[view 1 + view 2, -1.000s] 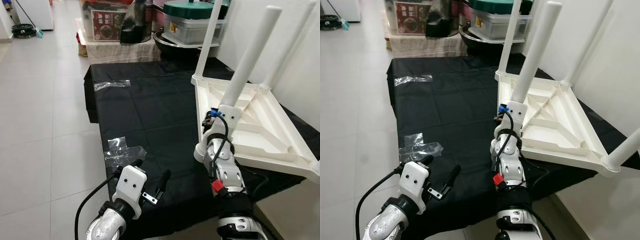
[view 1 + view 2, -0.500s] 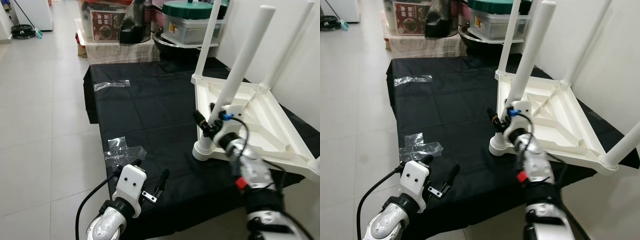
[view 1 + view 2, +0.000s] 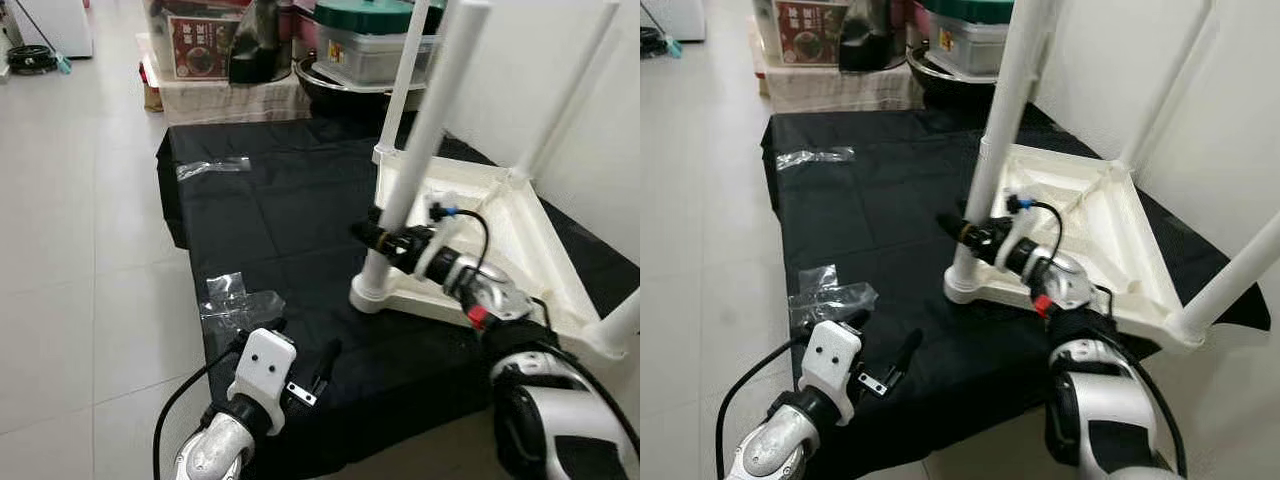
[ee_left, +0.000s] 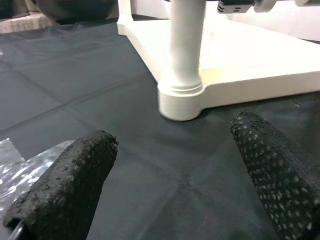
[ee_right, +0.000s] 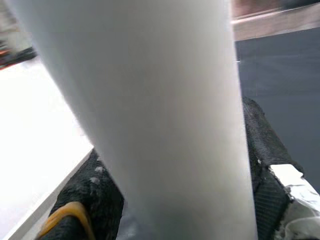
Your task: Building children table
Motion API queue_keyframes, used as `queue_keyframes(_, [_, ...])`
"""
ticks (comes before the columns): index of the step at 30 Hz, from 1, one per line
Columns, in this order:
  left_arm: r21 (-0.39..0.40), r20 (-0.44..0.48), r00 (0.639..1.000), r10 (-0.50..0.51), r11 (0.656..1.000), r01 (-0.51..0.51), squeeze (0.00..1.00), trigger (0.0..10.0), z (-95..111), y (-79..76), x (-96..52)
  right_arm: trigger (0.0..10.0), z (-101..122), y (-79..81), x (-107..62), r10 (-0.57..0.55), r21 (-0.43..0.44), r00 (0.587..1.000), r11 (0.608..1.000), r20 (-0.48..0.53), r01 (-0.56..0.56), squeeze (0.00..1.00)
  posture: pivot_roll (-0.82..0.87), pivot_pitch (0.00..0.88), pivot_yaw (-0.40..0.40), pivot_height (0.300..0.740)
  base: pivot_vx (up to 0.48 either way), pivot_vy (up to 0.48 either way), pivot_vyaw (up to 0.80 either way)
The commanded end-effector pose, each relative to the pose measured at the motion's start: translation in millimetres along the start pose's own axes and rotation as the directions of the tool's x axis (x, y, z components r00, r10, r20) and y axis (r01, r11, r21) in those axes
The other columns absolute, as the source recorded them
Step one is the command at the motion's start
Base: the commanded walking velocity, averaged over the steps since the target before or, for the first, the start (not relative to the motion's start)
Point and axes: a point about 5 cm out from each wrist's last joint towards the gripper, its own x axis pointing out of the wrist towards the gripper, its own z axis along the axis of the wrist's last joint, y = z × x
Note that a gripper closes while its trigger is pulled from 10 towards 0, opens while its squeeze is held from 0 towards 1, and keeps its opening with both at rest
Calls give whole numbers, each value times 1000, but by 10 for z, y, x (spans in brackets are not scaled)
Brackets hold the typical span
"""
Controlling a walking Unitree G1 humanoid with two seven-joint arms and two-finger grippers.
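A white children's table lies upside down on a black cloth, with its legs pointing up. My right gripper reaches in from the right and is shut on the near left leg, a little above its round foot socket. In the right wrist view that leg runs between the black fingers. Low at the cloth's near edge, my left gripper is open with nothing between its fingers. The same socket stands a short way ahead of it.
Crumpled clear plastic lies on the cloth near my left gripper, and another piece lies at the far left. Storage boxes and pots crowd the far end. A white wall rises to the right and tiled floor spreads to the left.
My right arm has swung out to the right, and its gripper turned to grip across the leg at about the same height. The camera shifted slightly. The left arm has stayed put.
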Motion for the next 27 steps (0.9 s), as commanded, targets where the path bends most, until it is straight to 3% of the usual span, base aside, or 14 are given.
queue_keyframes(1, [1,-14,1000,3,1000,-3,0,10000,-14,-9,-15,10000,-16,69,59,84,15,996,996,-9,-84,0,98,89,-120,740,0,0,0])
queue_keyframes(2, [1,-14,1000,3,1000,-3,0,10000,-14,-9,-15,10000,-16,69,59,84,15,996,996,-9,-84,0,98,89,-120,740,0,0,0])
queue_keyframes(3, [1,-14,1000,1,1000,-1,0,10000,-14,-10,-13,0,-2,105,85,148,33,989,988,-8,-148,0,98,94,-120,740,0,0,0])
queue_keyframes(7, [2,-16,1000,1,1000,-1,0,10000,-14,-6,-8,0,47,148,133,203,33,979,979,8,-203,0,92,93,-121,740,0,0,0])
queue_keyframes(9, [3,-16,1000,0,1000,0,0,10000,-13,-6,-2,0,81,30,195,-82,-58,997,995,12,83,0,91,93,-122,740,0,0,0])
queue_keyframes(12, [3,-17,1000,0,1000,0,0,10000,-20,-6,7,0,94,-151,137,-427,-109,902,895,63,432,0,82,90,-119,740,0,0,0])
queue_keyframes(17, [3,-18,1000,-4,1000,5,0,10000,-22,-9,19,0,44,-254,31,-591,-144,803,790,80,596,0,77,87,-112,740,0,0,0])
queue_keyframes(18, [4,-18,1000,-6,1000,6,0,10000,-24,-7,20,0,22,-351,-115,-755,-179,645,623,113,761,0,75,93,-108,740,0,0,0])
queue_keyframes(19, [4,-18,1000,-6,1000,6,0,10000,-24,-7,20,0,22,-351,-115,-755,-179,645,623,113,761,0,75,93,-108,740,0,0,0])
queue_keyframes(21, [6,-21,1000,-8,1000,8,0,10000,-28,-2,15,0,-44,-366,-285,-889,-167,422,396,179,903,0,70,93,-107,740,0,0,0])
queue_keyframes(22, [7,-21,1000,-9,1000,9,0,10000,-29,0,14,0,-72,-341,-336,-914,-154,355,329,197,932,0,70,93,-107,740,0,0,0])
queue_keyframes(23, [7,-21,1000,-9,1000,9,0,10000,-29,0,14,0,-72,-341,-336,-914,-154,355,329,197,932,0,70,93,-107,740,0,0,0])
queue_keyframes(25, [8,-22,1000,-14,1000,14,0,10000,-33,-11,17,0,-274,-169,-304,-954,-48,271,267,126,963,0,65,86,-107,740,0,0,0])
queue_keyframes(27, [9,-22,1000,-14,1000,14,0,10000,-34,-17,19,0,-291,-115,-247,-950,-41,277,274,145,961,0,70,76,-112,740,0,0,0])
